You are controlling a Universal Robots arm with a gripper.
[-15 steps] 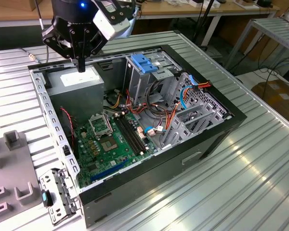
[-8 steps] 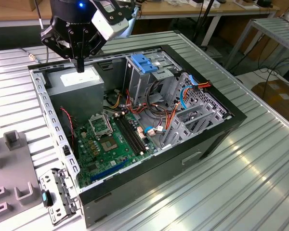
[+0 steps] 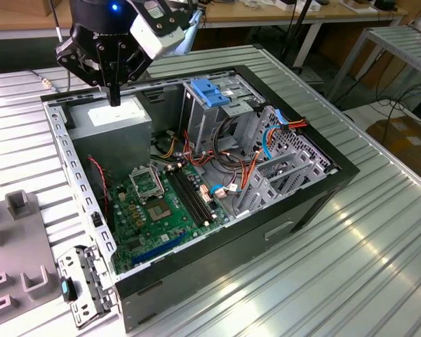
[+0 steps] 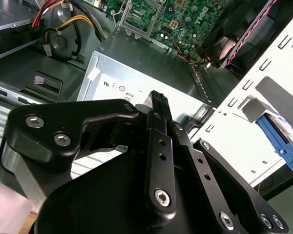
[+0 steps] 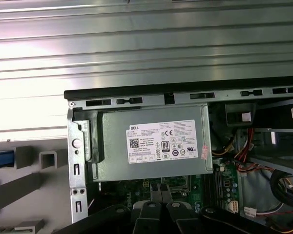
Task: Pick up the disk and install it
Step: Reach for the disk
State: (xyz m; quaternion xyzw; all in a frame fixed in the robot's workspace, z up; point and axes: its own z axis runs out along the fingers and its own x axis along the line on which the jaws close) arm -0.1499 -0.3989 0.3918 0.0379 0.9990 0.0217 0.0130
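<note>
Jaws (closed, empty), over grey power supply [image 5: 151, 144]

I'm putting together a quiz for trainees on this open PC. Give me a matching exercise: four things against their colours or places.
Things:
1 power supply
2 bracket
3 motherboard
4 gripper

Descriptions:
A green
B light blue
C black, above the power supply
D grey

Pairs: 1-D; 2-B; 3-A; 4-C

open pc case [image 3: 266, 233], psu [image 5: 156, 141], mobo [image 3: 151, 210]
</note>
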